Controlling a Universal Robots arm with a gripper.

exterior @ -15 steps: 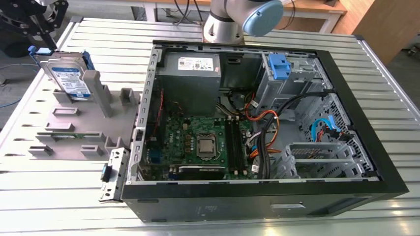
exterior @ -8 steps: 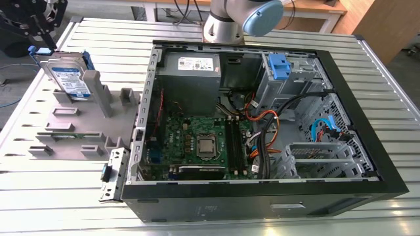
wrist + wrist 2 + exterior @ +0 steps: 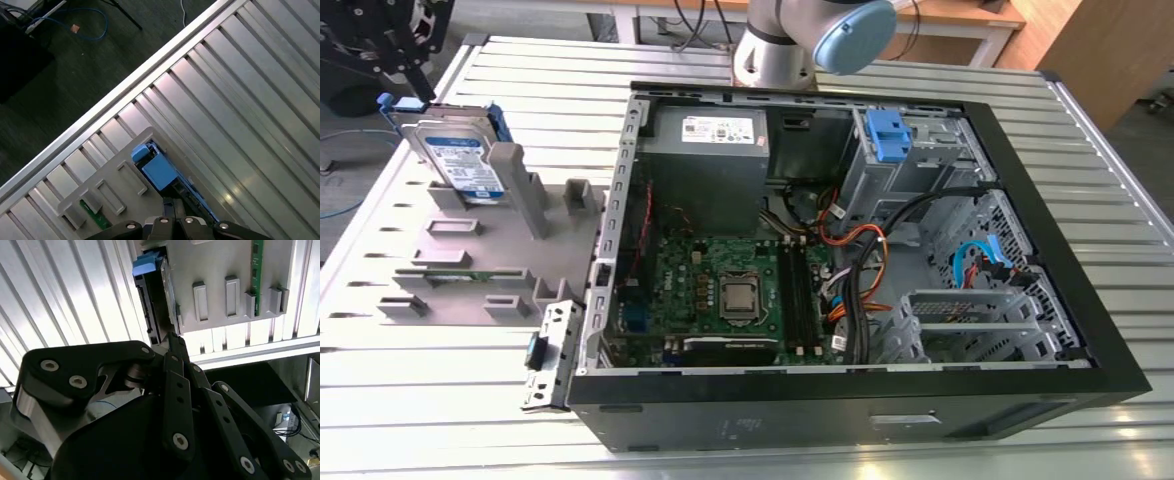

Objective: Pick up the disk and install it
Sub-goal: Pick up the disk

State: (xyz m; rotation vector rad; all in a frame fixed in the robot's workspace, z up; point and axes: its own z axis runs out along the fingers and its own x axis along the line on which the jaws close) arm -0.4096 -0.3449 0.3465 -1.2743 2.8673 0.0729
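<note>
Far left of the exterior view: black end effector (image 3: 398, 70), hanging just above the disk (image 3: 460, 160). Closed right up, tips together, nothing clamped between them. Same in both wrist views: end effector (image 3: 175, 340) (image 3: 172, 204) brought to a point right at the upper edge of the disk (image 3: 152, 305) (image 3: 160, 172). Touching or just short of it, cannot tell.

Disk standing upright on edge in a slot of the grey holder plate (image 3: 454, 250), white-and-blue label turned toward the exterior view, blue carrier (image 3: 500, 125) round the rim. Not yet in the computer. Plate lying flat on the slatted aluminium desk (image 3: 1094, 150), with a thin green circuit strip (image 3: 460, 272) parked in another of its slots.

Further right: open black computer case (image 3: 854, 410) on its side. Inside it, green motherboard (image 3: 734, 290), grey power supply (image 3: 707, 135) at the back, then a blue latch (image 3: 886, 135) on the drive bay and loose cables (image 3: 861, 250) below it. Behind the case, the arm's base (image 3: 781, 50).
</note>
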